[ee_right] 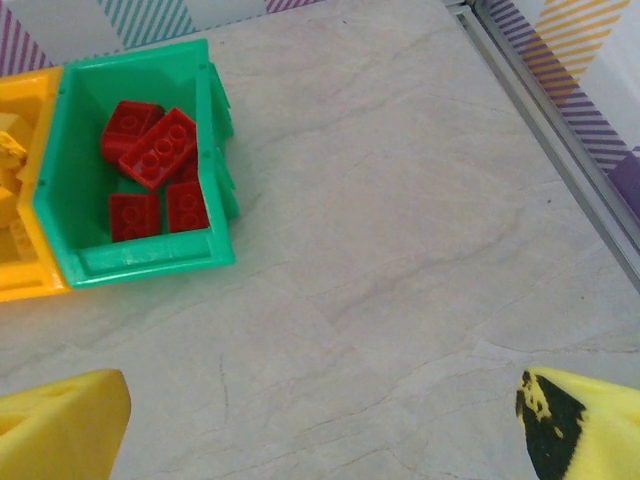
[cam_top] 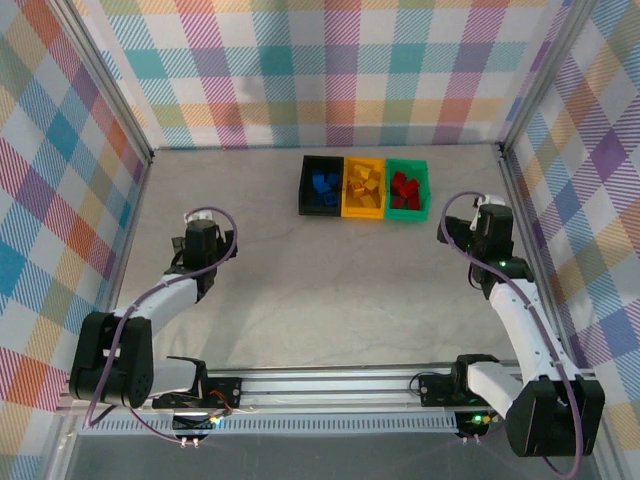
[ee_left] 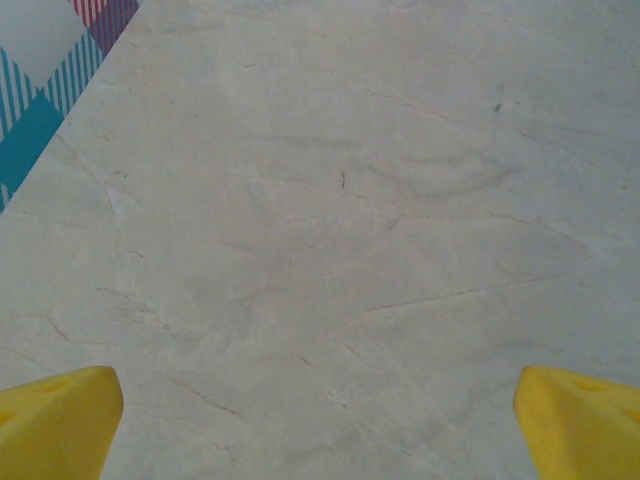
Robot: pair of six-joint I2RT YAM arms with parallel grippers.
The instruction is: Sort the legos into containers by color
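Observation:
Three bins stand side by side at the back of the table: a black one (cam_top: 321,184) with blue legos (cam_top: 323,184), a yellow one (cam_top: 363,187) with yellow legos (cam_top: 362,186), and a green one (cam_top: 406,190) with red legos (cam_top: 403,188). In the right wrist view the green bin (ee_right: 140,255) holds several red legos (ee_right: 157,148), and the yellow bin's edge (ee_right: 22,285) shows at the left. My left gripper (cam_top: 203,238) hangs open over bare table at the left, nothing between its yellow fingertips (ee_left: 60,420). My right gripper (ee_right: 320,430) is open and empty, just right of the green bin.
Checked walls close in the table at the back and both sides. A metal frame rail (ee_right: 555,130) runs along the right edge, near my right arm (cam_top: 520,300). The marbled tabletop (cam_top: 330,290) lies between the arms and the bins.

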